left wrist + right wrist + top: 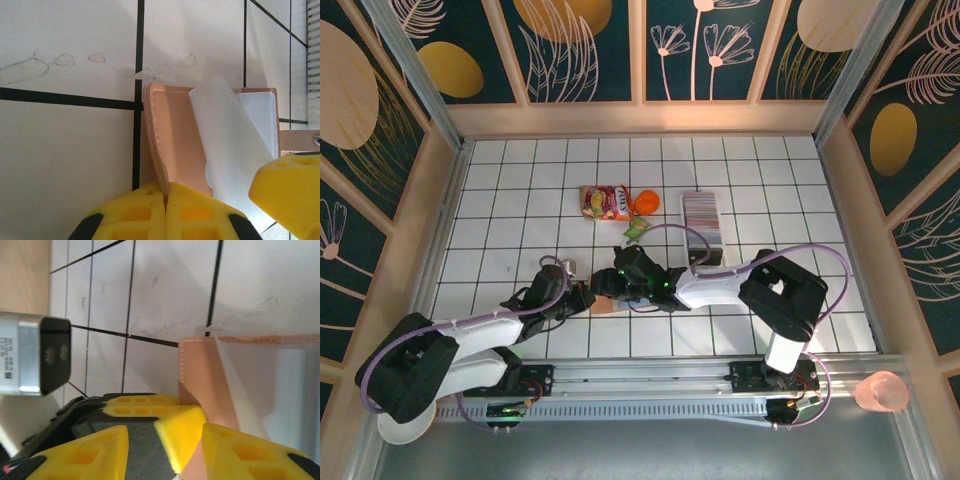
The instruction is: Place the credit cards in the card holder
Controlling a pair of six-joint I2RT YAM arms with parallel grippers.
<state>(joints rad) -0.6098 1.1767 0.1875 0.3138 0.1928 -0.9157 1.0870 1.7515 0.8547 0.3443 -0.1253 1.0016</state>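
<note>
White tiled tabletop (500, 200) with black grid lines, dark floral panels all round. The small salmon-pink leather-like folding card holder (175, 145) lies flat near the middle of the near edge, right between the two arms. The dense striped row of pale plastic credit cards (703, 222) sits further back on the right, well apart from it.

Handling guess: the holder looks light and floppy, a stitched flap that will fold or slide on the slick tile unless it's pinned, so the flap edge is the sensible place to hold it. The cards look thin, stiff and slippery, so a pinch on the short end that keeps the leading edge free for the pocket would be the bet.

The left gripper (165, 192) has its yellow pads pressed tight together on the holder's near edge and is anchoring it.

The right gripper (202, 432) has its jaws partly apart. It isn't clamped on the frosted white plastic card (225, 130), which lies slanted across the holder's inside with its far corner at the pocket. How deep it sits can't be told.
</note>
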